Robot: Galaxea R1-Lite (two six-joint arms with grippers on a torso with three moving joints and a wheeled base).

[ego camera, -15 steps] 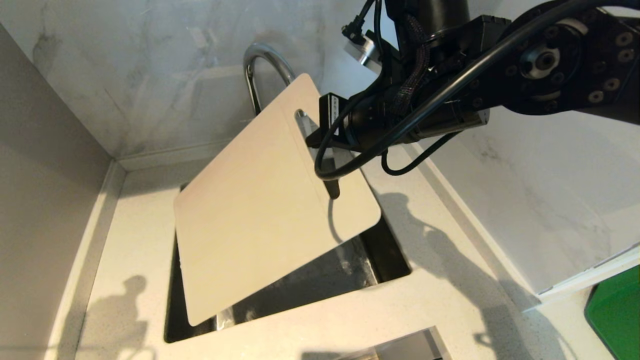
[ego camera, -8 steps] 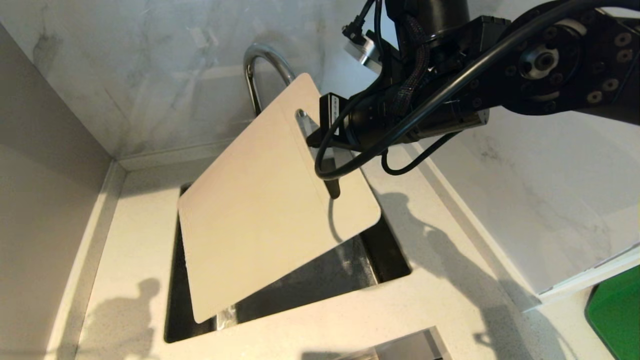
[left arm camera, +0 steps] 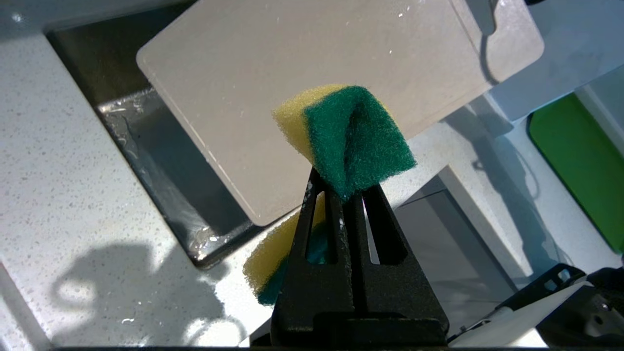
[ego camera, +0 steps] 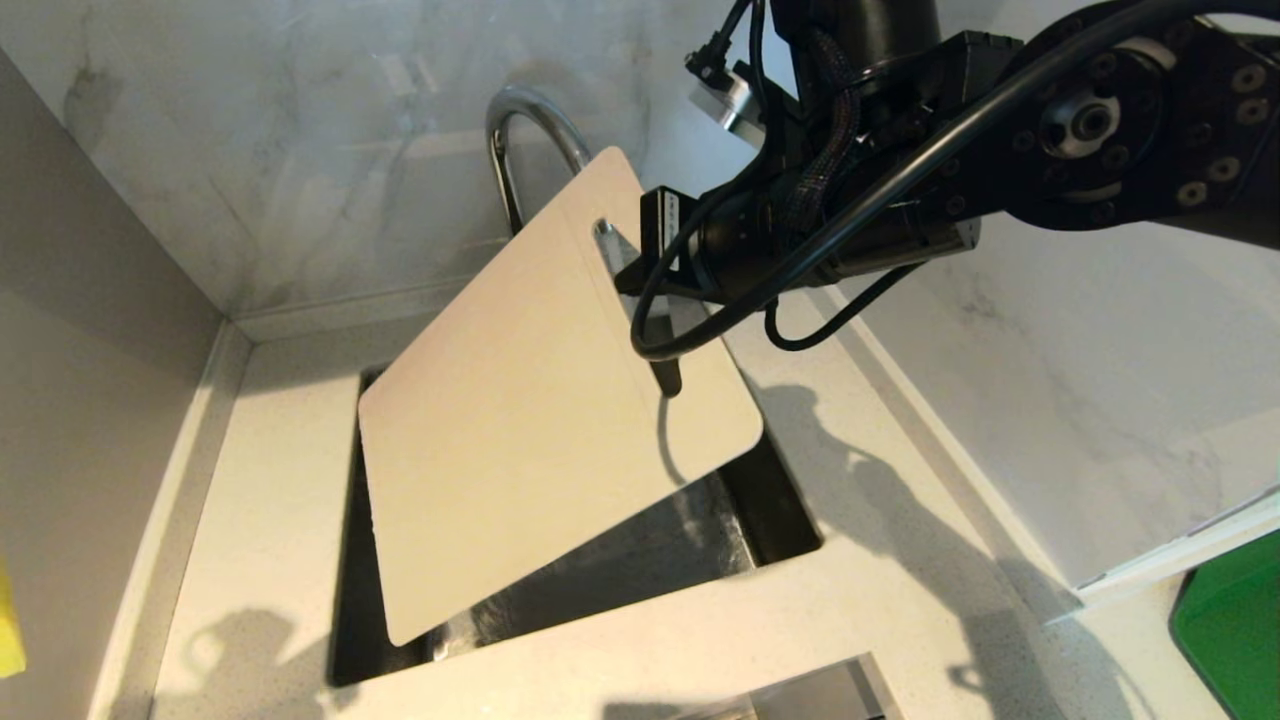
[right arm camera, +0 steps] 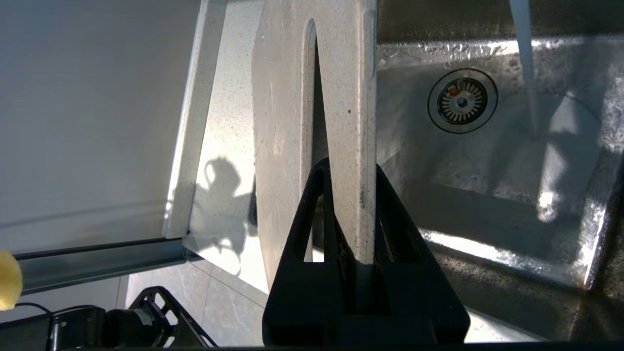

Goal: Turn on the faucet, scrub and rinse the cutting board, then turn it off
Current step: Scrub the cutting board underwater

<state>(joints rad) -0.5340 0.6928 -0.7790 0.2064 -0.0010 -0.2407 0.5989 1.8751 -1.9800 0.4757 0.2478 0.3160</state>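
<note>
While the sponge [left arm camera: 348,139] sits pinched between the left gripper [left arm camera: 347,192]'s pressed-together fingers, folded so its green scouring face bulges beyond the tips and its yellow foam shows behind and below them, that gripper hangs off to the left of the sink [ego camera: 770,520], clear of the board [ego camera: 540,400], with only a yellow corner of sponge showing at the head view's left edge. Beyond the left fingertips the board's broad face lies apart from the sponge, with a few droplets on it near the handle end. Further right, the board is held tilted over the sink, its low corner near the basin's front left and its slotted end raised toward the faucet [ego camera: 515,140], whose arched spout stands just behind the upper edge. The right gripper [right arm camera: 363,253] clamps the board's handle strip edge-on, fingers closed on it beside the slot, the sink drain [right arm camera: 462,100] lying past the tips. A pale streak falling into the basin beyond the right fingers looks like running water, and the basin floor glistens wet, so the faucet appears to be already on. By my reading the scrub is only about to begin: the sponge has yet to meet the board. Scrubbing, rinsing under the spout, and shutting the faucet all seem left to do.
</note>
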